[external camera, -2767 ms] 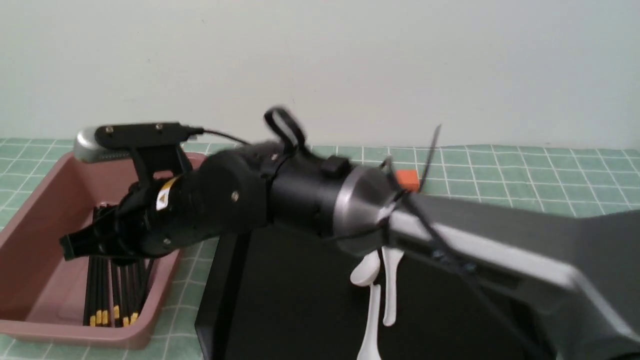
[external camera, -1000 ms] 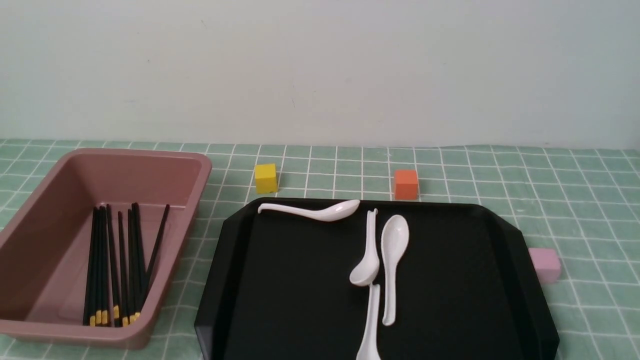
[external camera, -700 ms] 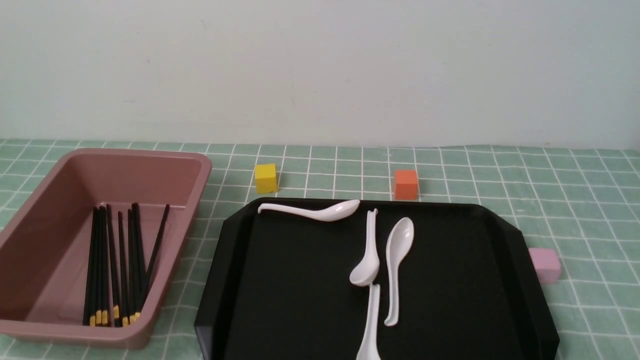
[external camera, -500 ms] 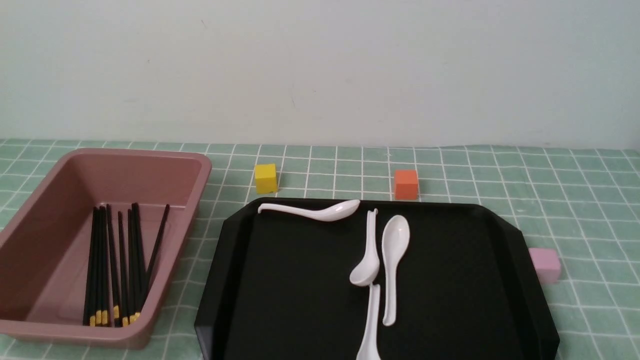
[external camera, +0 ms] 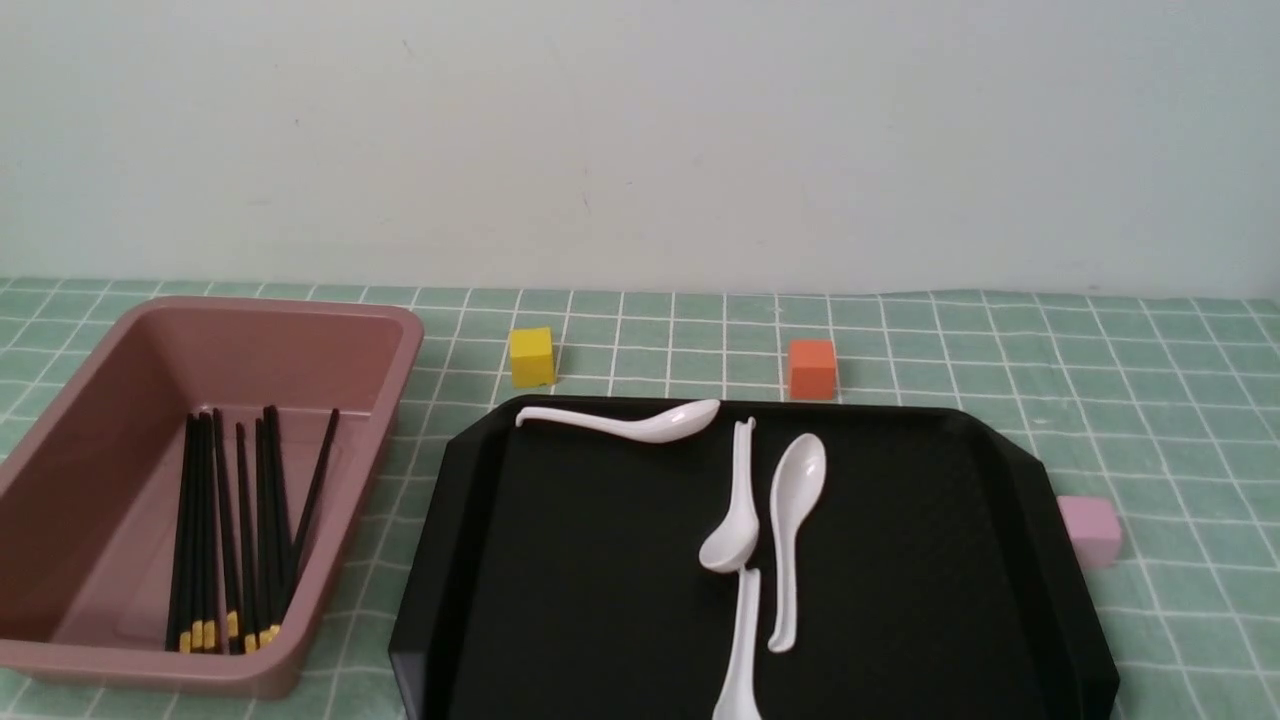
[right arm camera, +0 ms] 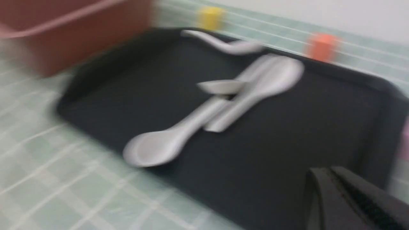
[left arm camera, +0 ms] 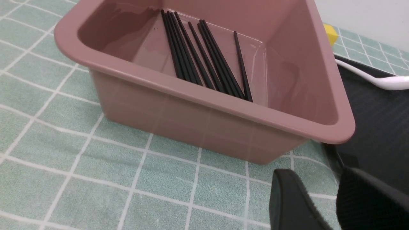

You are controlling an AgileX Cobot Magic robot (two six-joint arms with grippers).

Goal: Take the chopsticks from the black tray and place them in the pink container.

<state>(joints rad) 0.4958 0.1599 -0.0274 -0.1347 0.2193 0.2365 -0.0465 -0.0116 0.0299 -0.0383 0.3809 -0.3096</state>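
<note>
Front view: thin black chopsticks with yellow bands [external camera: 203, 520] all lie in the deep dusty-pink plastic bin [external camera: 90, 450], left of the glossy flat black tray [external camera: 600, 580]. Left fingers [left arm camera: 290, 198] slightly apart, empty; right fingers [right arm camera: 322, 191] look pressed together, blurry though.

Chopsticks [external camera: 235, 535] flat in pink container [external camera: 120, 668]

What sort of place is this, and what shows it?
Probably a robot test bench, not a kitchen: green checked cloth against a bare wall, yellow cube and orange cube behind a black tray, chopsticks in a pink container.
</note>
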